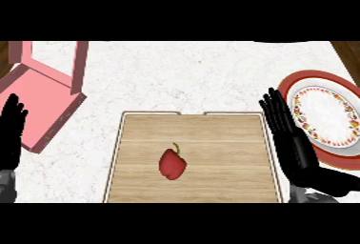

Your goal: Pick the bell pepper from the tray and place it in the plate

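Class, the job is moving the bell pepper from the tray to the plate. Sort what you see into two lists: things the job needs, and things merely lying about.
Needed for the job:
bell pepper
wooden tray
plate
right hand

Just lying about:
pink box
left hand, resting at the left edge

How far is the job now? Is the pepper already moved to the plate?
Nothing is done yet: the bell pepper lies on the wooden tray. The right hand is open between tray and plate, holding nothing. Grasping, carrying and placing all remain.
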Controlling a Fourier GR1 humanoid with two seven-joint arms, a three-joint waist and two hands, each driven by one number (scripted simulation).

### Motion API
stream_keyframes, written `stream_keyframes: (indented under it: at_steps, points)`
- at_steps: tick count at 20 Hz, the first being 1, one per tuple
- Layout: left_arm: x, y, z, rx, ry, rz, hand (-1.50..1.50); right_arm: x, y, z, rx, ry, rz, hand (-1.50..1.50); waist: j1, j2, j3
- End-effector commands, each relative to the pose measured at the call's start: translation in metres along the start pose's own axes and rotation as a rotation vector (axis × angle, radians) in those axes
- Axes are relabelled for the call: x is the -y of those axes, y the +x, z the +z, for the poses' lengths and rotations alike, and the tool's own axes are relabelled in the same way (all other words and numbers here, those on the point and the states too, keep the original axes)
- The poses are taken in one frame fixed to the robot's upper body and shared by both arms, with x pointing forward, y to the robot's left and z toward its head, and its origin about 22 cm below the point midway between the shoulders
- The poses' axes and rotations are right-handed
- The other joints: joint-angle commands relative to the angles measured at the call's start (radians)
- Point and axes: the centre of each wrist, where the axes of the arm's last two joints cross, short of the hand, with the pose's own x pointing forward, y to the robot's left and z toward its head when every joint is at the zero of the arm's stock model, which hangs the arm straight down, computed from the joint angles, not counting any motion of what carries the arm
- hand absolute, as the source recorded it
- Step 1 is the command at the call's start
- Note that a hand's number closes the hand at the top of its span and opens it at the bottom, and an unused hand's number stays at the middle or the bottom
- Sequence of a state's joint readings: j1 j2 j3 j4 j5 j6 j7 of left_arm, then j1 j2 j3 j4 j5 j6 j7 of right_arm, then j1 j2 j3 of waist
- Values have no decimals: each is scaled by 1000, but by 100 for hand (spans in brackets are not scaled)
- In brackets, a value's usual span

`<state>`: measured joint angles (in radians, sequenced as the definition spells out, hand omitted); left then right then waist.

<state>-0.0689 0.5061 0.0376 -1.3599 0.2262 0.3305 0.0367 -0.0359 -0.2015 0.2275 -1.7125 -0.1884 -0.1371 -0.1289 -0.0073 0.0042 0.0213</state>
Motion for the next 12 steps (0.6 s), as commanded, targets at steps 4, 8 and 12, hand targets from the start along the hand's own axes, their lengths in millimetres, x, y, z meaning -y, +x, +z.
stream_keyframes:
  at_steps: [4, 8, 12]
  points:
    - [34, 60, 1, 291, -310, -1, 0, 0, -54, 34, -579, -247, -243, -150, -13, 3, -20]
    - [74, 77, 15, 416, -524, 21, 0, 36, -73, 50, -889, -158, 272, -150, 19, 23, -42]
    - [89, 82, 21, 441, -624, 15, 0, 38, -49, 15, -917, -82, 557, -150, 49, 10, -42]
